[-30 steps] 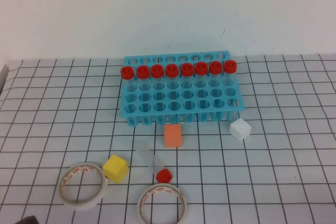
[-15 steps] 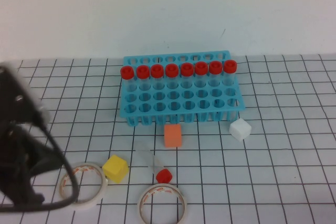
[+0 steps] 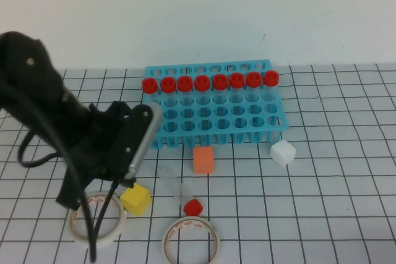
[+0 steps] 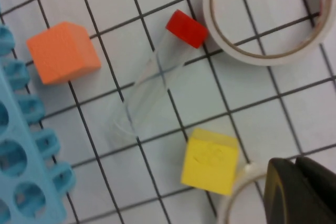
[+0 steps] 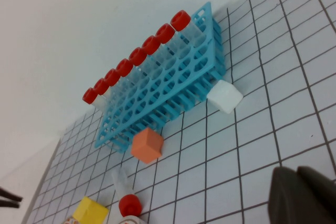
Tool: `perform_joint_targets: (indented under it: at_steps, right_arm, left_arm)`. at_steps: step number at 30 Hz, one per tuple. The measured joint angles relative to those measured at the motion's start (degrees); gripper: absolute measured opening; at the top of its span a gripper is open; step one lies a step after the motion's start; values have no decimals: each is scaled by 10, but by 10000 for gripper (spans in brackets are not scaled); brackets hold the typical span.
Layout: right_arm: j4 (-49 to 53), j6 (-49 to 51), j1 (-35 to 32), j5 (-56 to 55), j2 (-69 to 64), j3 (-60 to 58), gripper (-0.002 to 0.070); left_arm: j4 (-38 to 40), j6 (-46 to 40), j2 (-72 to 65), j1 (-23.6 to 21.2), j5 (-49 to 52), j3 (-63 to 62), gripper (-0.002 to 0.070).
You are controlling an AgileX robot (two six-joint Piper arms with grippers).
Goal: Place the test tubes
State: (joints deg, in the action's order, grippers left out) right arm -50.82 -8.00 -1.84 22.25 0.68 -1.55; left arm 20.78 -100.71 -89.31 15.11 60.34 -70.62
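Observation:
A clear test tube (image 3: pixel 175 185) with a red cap (image 3: pixel 193 208) lies flat on the gridded table, between the orange cube and the front tape ring; it also shows in the left wrist view (image 4: pixel 142 90). The blue rack (image 3: pixel 213 119) stands behind it, with a row of several red-capped tubes (image 3: pixel 210 82) upright near its back. My left gripper (image 3: pixel 122 180) hangs shut and empty beside the yellow cube (image 4: pixel 210 161), left of the lying tube. My right gripper (image 5: pixel 295 172) is shut and empty, low over the table to the right of the rack (image 5: pixel 163 93).
An orange cube (image 3: pixel 203 159) and a white cube (image 3: pixel 283 152) sit in front of the rack. Two tape rings lie near the front edge, one (image 3: pixel 96 217) under my left arm and one (image 3: pixel 192 241) touching the tube's cap. A white wall stands behind the rack.
My left arm has swung in from the left and now reaches over the left tape ring and yellow cube. The tube, cubes and rack have not moved.

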Motion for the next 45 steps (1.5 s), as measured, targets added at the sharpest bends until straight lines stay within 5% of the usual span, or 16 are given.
perform_joint_targets:
  at_steps: [14, 33, 37, 45]
  right_arm:
    - [-6, -22, 0, 6, 0, 0, -1]
    - [-49, -99, 0, 24, 0, 0, -1]
    - [-50, -99, 0, 25, 0, 0, -1]
    - [-62, -128, 0, 25, 0, 0, -1]
  left_arm:
    - [-8, -206, -176, 27, -117, -79, -1]
    - [-8, -294, -262, 27, -122, -136, 2]
    - [-8, -299, -262, 27, -122, -136, 87]
    - [3, -310, -266, 27, -149, -136, 391]
